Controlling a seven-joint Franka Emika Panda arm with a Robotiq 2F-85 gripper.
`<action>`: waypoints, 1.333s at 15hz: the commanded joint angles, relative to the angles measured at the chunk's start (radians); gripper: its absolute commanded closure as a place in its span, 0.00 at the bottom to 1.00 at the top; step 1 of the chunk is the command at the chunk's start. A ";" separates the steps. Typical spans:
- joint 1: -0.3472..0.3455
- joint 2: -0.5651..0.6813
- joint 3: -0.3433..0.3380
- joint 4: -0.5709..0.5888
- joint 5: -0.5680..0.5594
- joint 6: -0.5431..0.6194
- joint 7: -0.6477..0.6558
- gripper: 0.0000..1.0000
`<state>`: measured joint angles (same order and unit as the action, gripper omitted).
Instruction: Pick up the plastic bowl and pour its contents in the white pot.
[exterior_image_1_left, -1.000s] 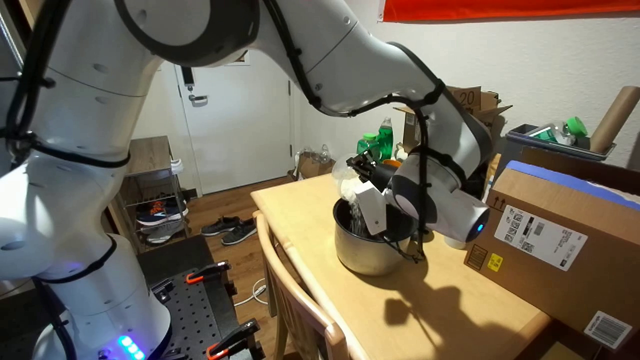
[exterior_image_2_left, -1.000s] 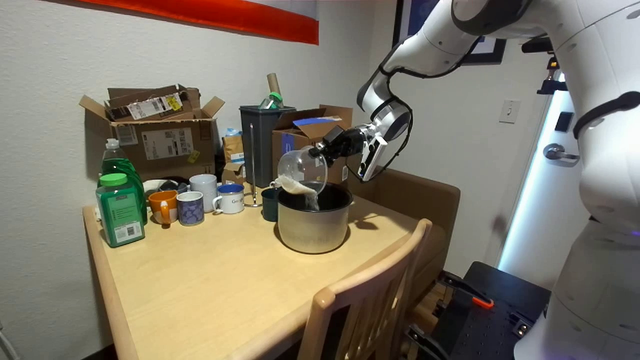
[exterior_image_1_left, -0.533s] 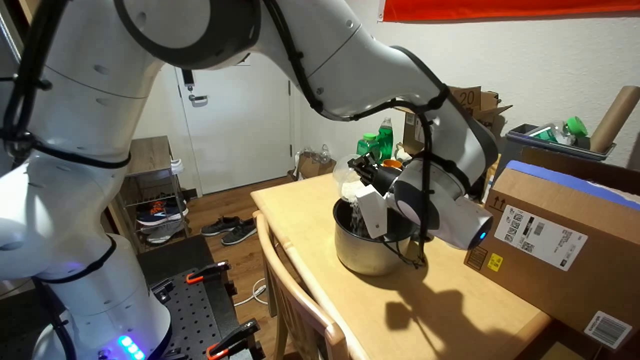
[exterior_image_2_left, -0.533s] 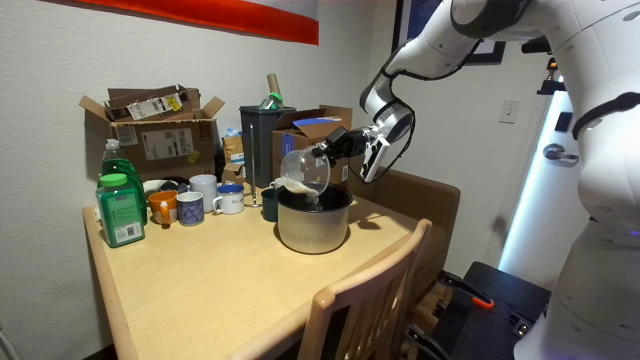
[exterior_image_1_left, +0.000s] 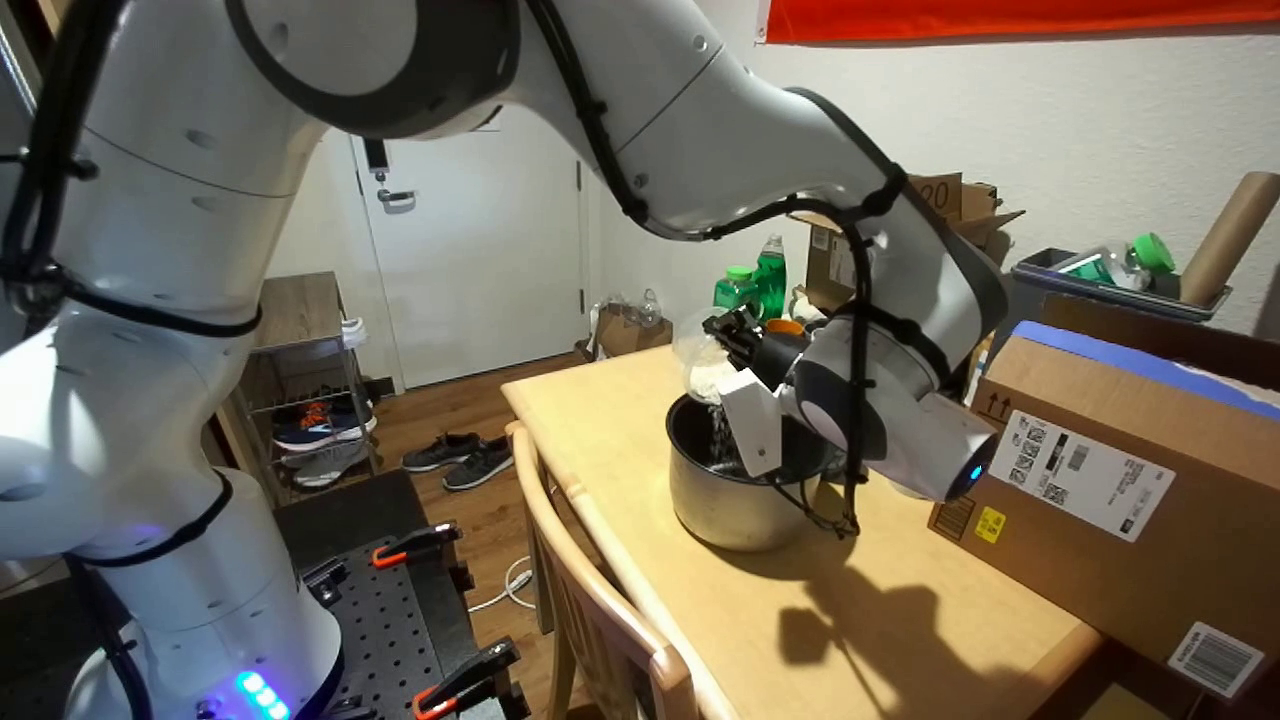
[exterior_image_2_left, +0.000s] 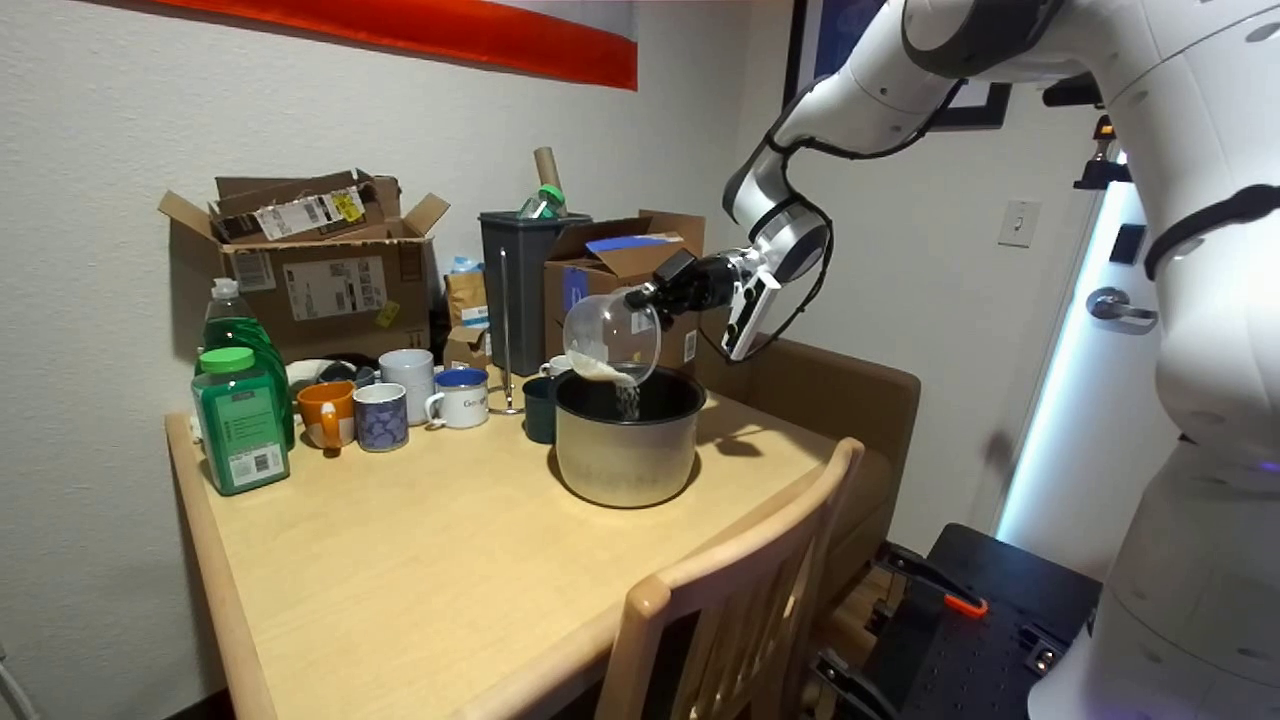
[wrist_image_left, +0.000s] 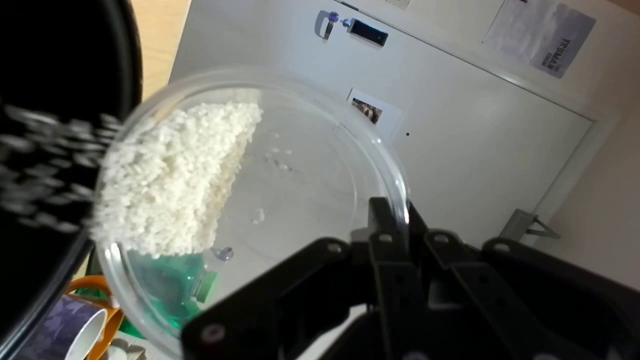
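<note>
Over the last second we see the rice (wrist_image_left: 175, 185) in the clear plastic bowl (exterior_image_2_left: 612, 330) thin out while a loose stream of grains (wrist_image_left: 50, 165) drops into the white pot (exterior_image_2_left: 628, 460). The bowl has also edged a little farther in over the pot's mouth, so in both exterior views the stream now falls farther inside the rim, which lowers the risk of spilling. Our tool (wrist_image_left: 398, 215) is clamped down on the bowl's edge, its fingers on either side of the rim, and the bowl hangs tipped above the pot, which stands upright on the table (exterior_image_2_left: 420, 560). For the task, we take this as a pour well under way but unfinished: a good bank of rice lies against the lower wall, and we judge that a steeper tilt will be needed to shed it. The pot's inside is too dark for us to tell how much has landed.
</note>
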<state>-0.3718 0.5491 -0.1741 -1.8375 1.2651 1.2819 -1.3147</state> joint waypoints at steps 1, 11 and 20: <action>-0.007 0.014 -0.012 0.038 0.022 -0.044 0.010 0.98; -0.028 0.035 -0.012 0.079 0.033 -0.090 -0.001 0.98; -0.049 0.074 -0.012 0.136 0.048 -0.163 0.006 0.98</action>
<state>-0.4145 0.6021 -0.1807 -1.7386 1.2908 1.1698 -1.3134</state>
